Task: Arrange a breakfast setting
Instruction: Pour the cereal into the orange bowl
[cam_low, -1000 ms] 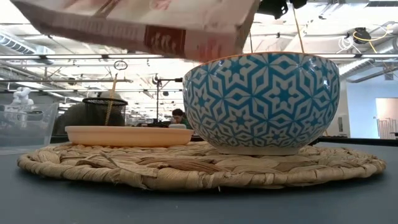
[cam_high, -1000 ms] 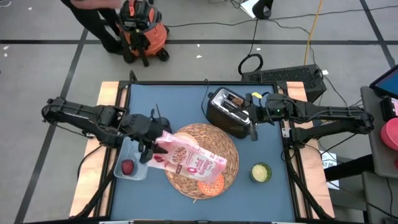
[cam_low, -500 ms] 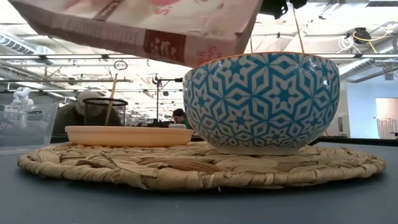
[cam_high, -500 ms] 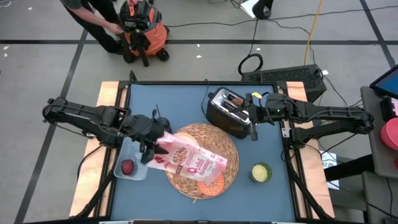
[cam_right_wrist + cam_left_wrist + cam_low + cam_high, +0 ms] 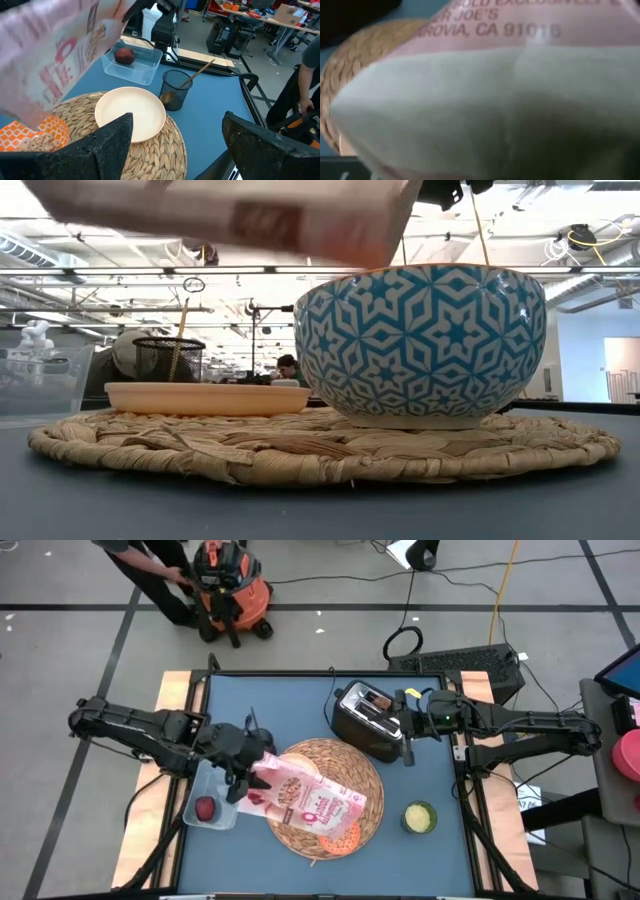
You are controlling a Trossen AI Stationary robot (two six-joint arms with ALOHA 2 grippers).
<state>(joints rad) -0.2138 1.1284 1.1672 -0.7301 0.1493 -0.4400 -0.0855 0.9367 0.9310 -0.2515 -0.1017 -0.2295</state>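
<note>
My left gripper (image 5: 248, 768) is shut on the pink-white cereal box (image 5: 310, 795), which lies slanted in the air over the round straw placemat (image 5: 355, 765). The box's free end is above a bowl, blue-white outside (image 5: 430, 340) and orange inside (image 5: 30, 137), that holds cereal. A cream plate (image 5: 130, 112) also rests on the mat. A dark mesh cup (image 5: 175, 90) with a wooden spoon (image 5: 200, 70) stands beyond the mat. A dark-red fruit (image 5: 205, 808) lies in a clear tub (image 5: 215, 820). My right gripper (image 5: 177, 137) is open and empty beside the toaster (image 5: 365, 720). My left gripper holds the cereal box by its end toward the table's left (image 5: 262, 772), coming slanted down from the left. The box fills the left wrist view (image 5: 495, 100) and hides the fingers. The box is lifted clear, its free end (image 5: 355, 808) over the bowl.
A black toaster stands at the far right of the mat, close to my right gripper (image 5: 405, 740). A small green-yellow cup (image 5: 419, 817) stands near the right edge. A person (image 5: 150, 565) is bent over an orange vacuum (image 5: 228, 585) beyond the table.
The cereal box has rocked in my left gripper above the bowl. Its free end has dipped, come up again a little, and swung slightly toward the near edge, covering more of the bowl. My right arm has kept still.
</note>
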